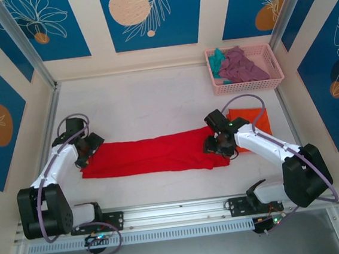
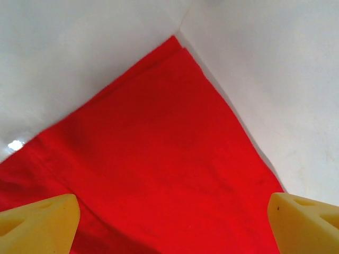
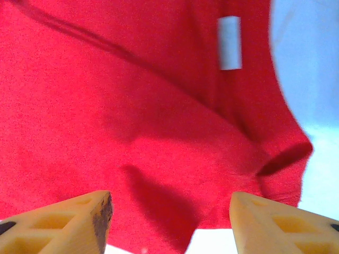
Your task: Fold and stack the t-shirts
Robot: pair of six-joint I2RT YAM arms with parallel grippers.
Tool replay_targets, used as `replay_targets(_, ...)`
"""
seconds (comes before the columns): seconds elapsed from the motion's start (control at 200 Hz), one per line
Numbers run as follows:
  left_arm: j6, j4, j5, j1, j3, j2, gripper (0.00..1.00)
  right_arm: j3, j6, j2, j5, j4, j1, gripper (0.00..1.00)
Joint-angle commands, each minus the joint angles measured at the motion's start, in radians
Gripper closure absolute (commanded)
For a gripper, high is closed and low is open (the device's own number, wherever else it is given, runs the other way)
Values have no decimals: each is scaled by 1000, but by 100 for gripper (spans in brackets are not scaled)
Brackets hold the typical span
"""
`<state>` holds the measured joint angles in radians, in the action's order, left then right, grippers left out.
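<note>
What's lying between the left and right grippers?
The red t-shirt, a long strip, runs from the left gripper to the right gripper, seen in the top external view.

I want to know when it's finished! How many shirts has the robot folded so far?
Done: the orange shirt lies folded on the right. In hand: the red shirt is a long strip, with the left gripper and right gripper open over its ends. Left: the purple shirt and teal shirt, crumpled in the basket.

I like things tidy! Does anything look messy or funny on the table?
Nothing looks broken or spilled. The red t-shirt lies flat in a long strip and the orange t-shirt is folded. Only the purple t-shirt and teal t-shirt sit crumpled in the pink basket.
</note>
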<state>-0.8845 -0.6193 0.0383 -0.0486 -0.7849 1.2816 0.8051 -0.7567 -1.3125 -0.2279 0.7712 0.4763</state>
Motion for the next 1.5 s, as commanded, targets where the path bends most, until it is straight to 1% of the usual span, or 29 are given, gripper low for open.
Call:
replay_targets(0.0,-33,26,-34,10,35,35,9,-32,-57,-4,8,-11,-41,41)
replay_targets(0.085,-33,36,-34,10,39,43,9,-41,-54,-20,10,-20,-62,45)
replay_targets(0.22,-28,38,-32,10,35,43,10,-49,-44,-34,14,-45,-84,54)
replay_targets(0.31,-29,39,-38,10,35,41,10,-57,-44,-34,25,-63,-99,64)
replay_targets(0.415,-32,43,-46,10,36,38,10,-65,-41,-16,21,-80,-106,81)
replay_targets(0.48,-33,43,-47,10,38,38,10,-64,-31,-10,22,-80,-111,86)
replay_targets(0.55,-33,45,-48,10,38,38,10,-61,-29,-6,15,-69,-119,88)
replay_targets(0.59,-33,46,-48,10,38,38,10,-64,-36,-1,1,-61,-120,87)
replay_targets(0.625,-33,47,-49,10,38,38,10,-67,-46,2,-12,-52,-123,80)
replay_targets(0.665,-33,49,-51,10,37,39,10,-70,-50,7,-20,-47,-126,69)
replay_targets(0.69,-33,49,-51,10,38,40,10,-74,-50,10,-22,-44,-128,64)
replay_targets(0.725,-33,50,-51,10,38,39,10,-80,-50,10,-25,-44,-132,61)
replay_targets(0.815,-34,58,-57,10,40,43,10,-97,-40,-5,0,-62,-150,60)
replay_targets(0.845,-34,59,-60,10,38,45,10,-101,-37,-12,13,-73,-153,61)
replay_targets(1.01,-34,56,-61,10,36,40,10,-104,-35,-36,38,-112,-156,75)
replay_targets(1.045,-34,56,-59,10,37,38,10,-101,-33,-33,33,-110,-157,82)
replay_targets(1.145,-33,53,-55,10,39,33,10,-91,-23,-4,12,-94,-156,100)
replay_targets(1.36,-31,62,-60,10,36,41,11,-61,25,84,-22,-79,-140,100)
replay_targets(1.495,-19,59,-45,10,29,43,11,-19,96,62,-102,-85,-94,100)
